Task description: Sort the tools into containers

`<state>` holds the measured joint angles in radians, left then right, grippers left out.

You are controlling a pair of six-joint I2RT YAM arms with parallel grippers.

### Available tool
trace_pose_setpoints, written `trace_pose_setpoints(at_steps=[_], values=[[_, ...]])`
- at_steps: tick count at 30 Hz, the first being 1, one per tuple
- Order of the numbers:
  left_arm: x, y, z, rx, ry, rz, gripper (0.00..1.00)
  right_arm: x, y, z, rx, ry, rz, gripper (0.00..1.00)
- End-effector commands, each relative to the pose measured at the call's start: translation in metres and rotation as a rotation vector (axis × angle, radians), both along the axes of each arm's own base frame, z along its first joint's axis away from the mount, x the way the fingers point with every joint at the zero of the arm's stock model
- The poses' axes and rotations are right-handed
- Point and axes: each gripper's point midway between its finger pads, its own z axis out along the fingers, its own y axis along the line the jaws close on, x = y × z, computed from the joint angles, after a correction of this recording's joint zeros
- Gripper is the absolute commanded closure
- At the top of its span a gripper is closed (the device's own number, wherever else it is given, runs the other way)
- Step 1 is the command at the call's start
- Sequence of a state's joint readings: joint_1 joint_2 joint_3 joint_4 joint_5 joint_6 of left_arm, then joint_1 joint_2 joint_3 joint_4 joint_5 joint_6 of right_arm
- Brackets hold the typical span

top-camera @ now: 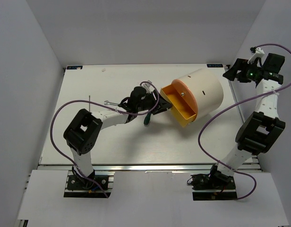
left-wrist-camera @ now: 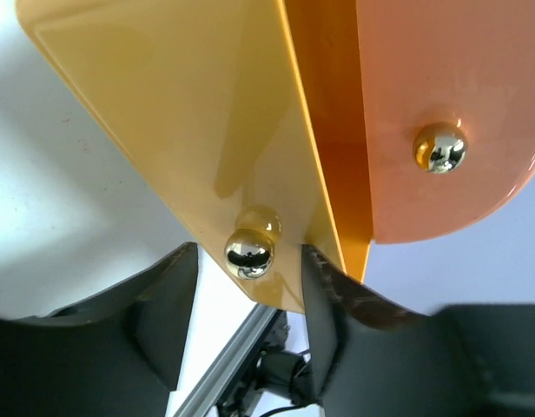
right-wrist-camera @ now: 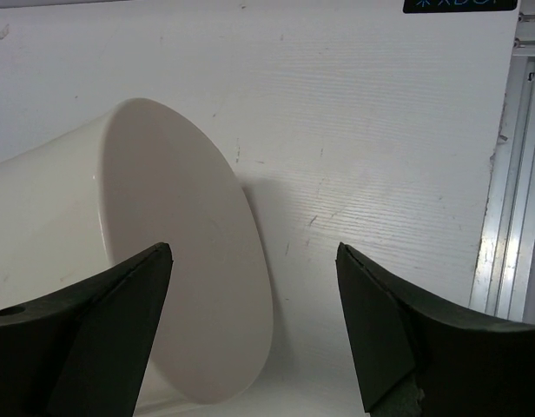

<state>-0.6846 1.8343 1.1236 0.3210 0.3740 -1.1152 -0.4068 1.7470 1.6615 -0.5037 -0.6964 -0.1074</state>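
Observation:
The cream-white drum [top-camera: 206, 91] lies on its side at centre right. A yellow drawer [top-camera: 179, 108] stands pulled out of its orange face [top-camera: 187, 91]. My left gripper [top-camera: 163, 105] is at the drawer's front. In the left wrist view it [left-wrist-camera: 250, 265] is open, with its fingers [left-wrist-camera: 168, 304] either side of the drawer's gold knob [left-wrist-camera: 249, 253], not touching it. A green-handled screwdriver [top-camera: 147, 119] lies just below that gripper. The silver wrench [top-camera: 110, 102] lies behind the left forearm. My right gripper [top-camera: 229, 74] is open and empty, high at the back right, above the drum's closed end [right-wrist-camera: 176, 261].
A second gold knob [left-wrist-camera: 439, 148] sits on the orange face. A thin metal shaft [top-camera: 90, 100] shows left of the wrench, the rest of it hidden by the arm. Purple cables loop by both arms. White walls enclose the table [top-camera: 136, 146] on three sides.

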Motion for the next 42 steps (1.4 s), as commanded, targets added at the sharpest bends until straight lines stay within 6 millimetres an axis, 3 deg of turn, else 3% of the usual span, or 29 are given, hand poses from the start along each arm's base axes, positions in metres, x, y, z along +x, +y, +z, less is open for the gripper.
trace_pose_setpoints(at_steps=[1,5,8,12,13,14,16,17,18,19,21,24,25,26,27,28,29,30,31,32,33,34,35,36,37,39,42], values=[[0.004,0.002,0.046,-0.035,-0.095,-0.004,0.38,0.002,-0.011,0.051,-0.109,-0.137,-0.003,0.17],[0.008,0.016,0.054,-0.014,-0.106,0.033,0.34,0.006,-0.022,0.074,-0.183,-0.194,-0.032,0.15],[0.010,0.037,0.056,0.023,-0.108,0.079,0.33,0.008,-0.032,0.090,-0.222,-0.227,-0.060,0.15],[0.013,0.083,0.059,0.114,-0.122,0.188,0.32,0.006,-0.038,0.115,-0.278,-0.300,-0.070,0.15],[0.011,0.096,0.073,0.138,-0.171,0.213,0.32,0.007,-0.038,0.124,-0.301,-0.337,-0.065,0.15],[0.006,0.113,0.060,0.225,-0.132,0.238,0.32,0.000,-0.032,0.141,-0.323,-0.390,-0.041,0.15],[0.015,0.152,0.062,0.378,-0.171,0.375,0.29,-0.005,-0.022,0.158,-0.410,-0.511,0.040,0.15],[0.006,0.175,0.067,0.459,-0.180,0.411,0.22,-0.023,-0.001,0.180,-0.429,-0.605,0.132,0.15],[0.008,0.196,0.071,0.509,-0.199,0.477,0.19,-0.032,0.013,0.187,-0.449,-0.668,0.205,0.16],[-0.004,0.213,0.078,0.542,-0.214,0.495,0.10,-0.055,0.043,0.197,-0.472,-0.789,0.379,0.16],[-0.011,0.236,0.083,0.574,-0.223,0.549,0.02,-0.079,0.076,0.201,-0.470,-0.890,0.559,0.17],[-0.029,0.265,0.086,0.634,-0.219,0.583,0.02,-0.117,0.147,0.193,-0.477,-1.000,0.813,0.17],[-0.033,0.273,0.086,0.655,-0.211,0.600,0.02,-0.132,0.194,0.193,-0.474,-1.045,0.930,0.17],[-0.041,0.279,0.081,0.680,-0.186,0.595,0.02,-0.131,0.211,0.184,-0.589,-1.070,0.963,0.17],[-0.047,0.283,0.080,0.685,-0.177,0.601,0.02,-0.146,0.235,0.164,-0.561,-1.007,1.042,0.18],[-0.051,0.286,0.078,0.689,-0.167,0.602,0.02,-0.173,0.284,0.156,-0.521,-1.030,1.176,0.20],[-0.058,0.288,0.072,0.692,-0.137,0.603,0.02,-0.174,0.300,0.130,-0.536,-0.904,1.174,0.22],[-0.063,0.290,0.066,0.694,-0.119,0.602,0.02,-0.177,0.320,0.123,-0.537,-0.884,1.171,0.30],[-0.068,0.292,0.068,0.677,-0.122,0.611,0.02,-0.206,0.360,0.111,-0.500,-0.867,1.248,0.34],[-0.072,0.293,0.066,0.663,-0.107,0.621,0.02,-0.198,0.369,0.083,-0.562,-0.758,1.185,0.41],[-0.076,0.295,0.066,0.652,-0.105,0.630,0.02,-0.206,0.384,0.071,-0.497,-0.643,1.129,0.55],[-0.082,0.298,0.066,0.637,-0.108,0.642,0.02,-0.222,0.410,0.066,-0.463,-0.627,1.135,0.61],[-0.086,0.301,0.066,0.625,-0.100,0.658,0.02,-0.219,0.416,0.052,-0.467,-0.566,1.087,0.65],[-0.089,0.304,0.068,0.614,-0.102,0.673,0.02,-0.227,0.421,0.027,-0.422,-0.447,1.048,0.63],[-0.094,0.307,0.070,0.590,-0.106,0.691,0.02,-0.236,0.433,0.018,-0.396,-0.415,1.031,0.61],[-0.101,0.313,0.071,0.588,-0.103,0.712,0.02,-0.239,0.435,-0.014,-0.351,-0.233,0.895,0.49],[-0.111,0.322,0.072,0.577,-0.101,0.745,0.02,-0.223,0.430,-0.048,-0.380,-0.108,0.714,0.38]])
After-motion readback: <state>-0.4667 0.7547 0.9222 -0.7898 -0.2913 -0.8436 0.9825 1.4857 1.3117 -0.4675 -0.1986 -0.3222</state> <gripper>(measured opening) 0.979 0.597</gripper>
